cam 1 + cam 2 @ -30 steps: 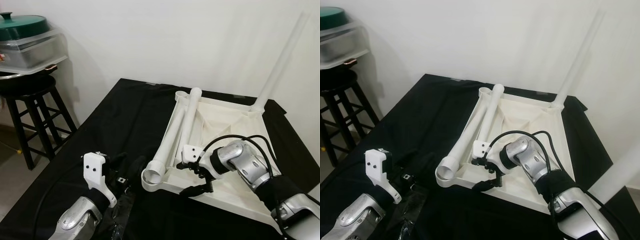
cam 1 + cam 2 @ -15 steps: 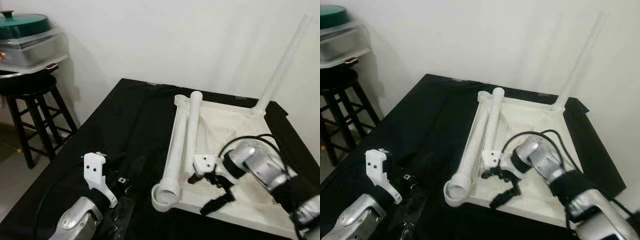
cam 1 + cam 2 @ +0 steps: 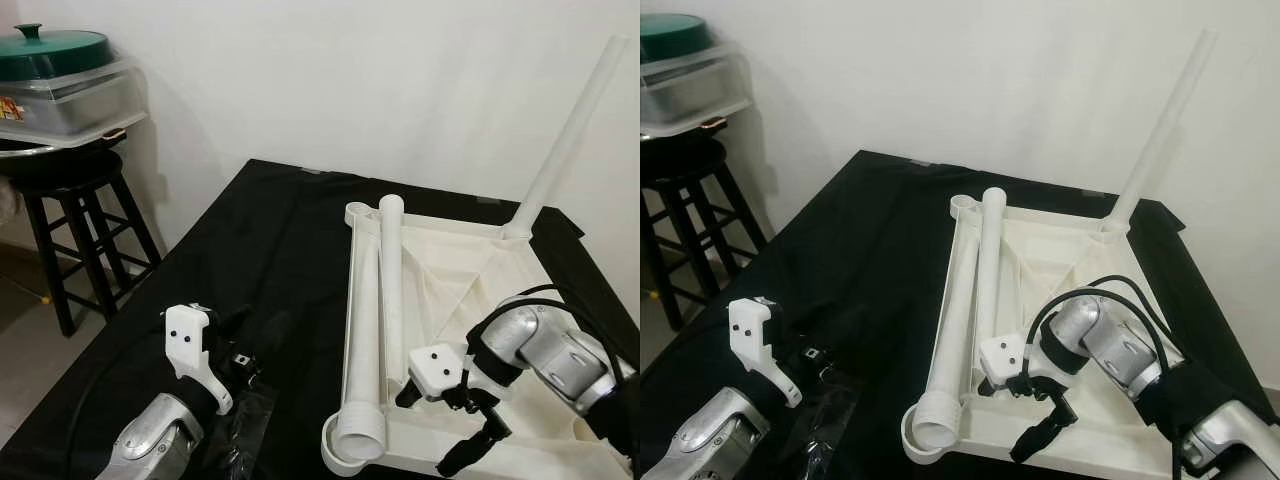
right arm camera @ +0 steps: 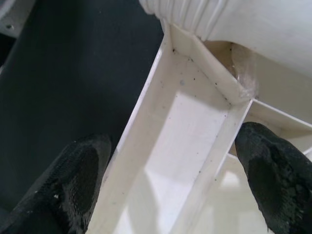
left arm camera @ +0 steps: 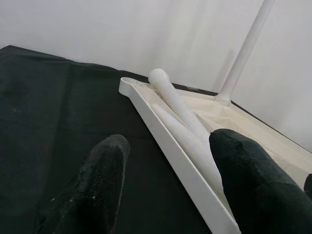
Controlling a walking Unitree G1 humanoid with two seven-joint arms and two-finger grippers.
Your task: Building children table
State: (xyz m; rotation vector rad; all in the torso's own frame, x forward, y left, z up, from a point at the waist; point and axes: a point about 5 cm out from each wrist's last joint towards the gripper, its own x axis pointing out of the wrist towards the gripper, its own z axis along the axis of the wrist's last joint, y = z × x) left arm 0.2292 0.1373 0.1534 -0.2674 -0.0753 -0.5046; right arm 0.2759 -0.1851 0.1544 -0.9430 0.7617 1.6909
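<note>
- The upturned white table top (image 3: pixel 470 270) lies on a black cloth (image 3: pixel 270 240); its 4 o'clock corner is cut off by the frame edge and partly covered by the right arm.
- One white leg (image 3: pixel 570 130) stands upright in the socket at the top's 1 o'clock corner; its upper end fades into the white wall and is hard to make out.
- Two loose white legs (image 3: pixel 385 300) lie side by side inside the top along its 9 o'clock rim, running from 12 o'clock to 6 o'clock. The open end of one rests at the 7 o'clock corner socket (image 3: pixel 355 445).
- The right gripper (image 3: pixel 470 435) is at the top's 6 o'clock rim. In the right wrist view its fingers (image 4: pixel 78 180) are spread wide on either side of the rim channel; contact with the rim cannot be confirmed.
- The left gripper (image 5: pixel 165 185) is low over the cloth at 9 o'clock of the table top, apart from it. Its fingers (image 5: pixel 102 170) are spread wide with nothing between them. In the head views the fingertips blend into the black cloth.
- A dark stool (image 3: pixel 70 200) stands at 10 o'clock beyond the cloth edge, carrying a clear container with a green lid (image 3: pixel 60 50); both are cut off at the frame edge.
- Open cloth lies between the left gripper and the top's 9 o'clock rim. The wall runs close behind the 12 o'clock edge.
</note>
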